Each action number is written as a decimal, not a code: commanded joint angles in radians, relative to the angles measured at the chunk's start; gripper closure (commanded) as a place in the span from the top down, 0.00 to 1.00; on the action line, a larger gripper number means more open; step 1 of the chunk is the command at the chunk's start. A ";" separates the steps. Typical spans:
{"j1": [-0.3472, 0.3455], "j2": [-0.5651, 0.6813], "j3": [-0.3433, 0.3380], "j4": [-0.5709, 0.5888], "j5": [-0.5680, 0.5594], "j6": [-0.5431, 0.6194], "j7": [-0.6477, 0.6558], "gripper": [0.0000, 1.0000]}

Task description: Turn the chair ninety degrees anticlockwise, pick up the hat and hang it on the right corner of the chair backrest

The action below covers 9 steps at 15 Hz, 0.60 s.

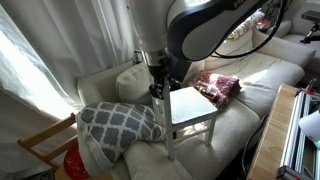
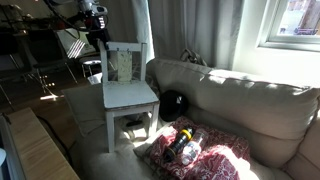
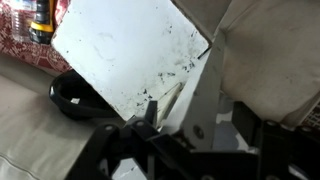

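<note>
Item: white chair (image 2: 125,88) is standing on the sofa (image 2: 245,95), black hat (image 2: 173,104) is lying just beside the chair's seat, and gripper (image 2: 98,38) is sitting at the chair's backrest top corner (image 2: 106,47), jaws straddling an upright, though whether they are pinching it cannot be told.

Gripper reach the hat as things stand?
Probably yes. The hat lies uncovered on the sofa beside the chair seat; the gripper, at the backrest, would have to lift over that seat.
</note>
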 commanded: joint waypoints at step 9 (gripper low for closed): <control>-0.016 -0.010 0.014 -0.011 -0.040 0.024 -0.382 1.00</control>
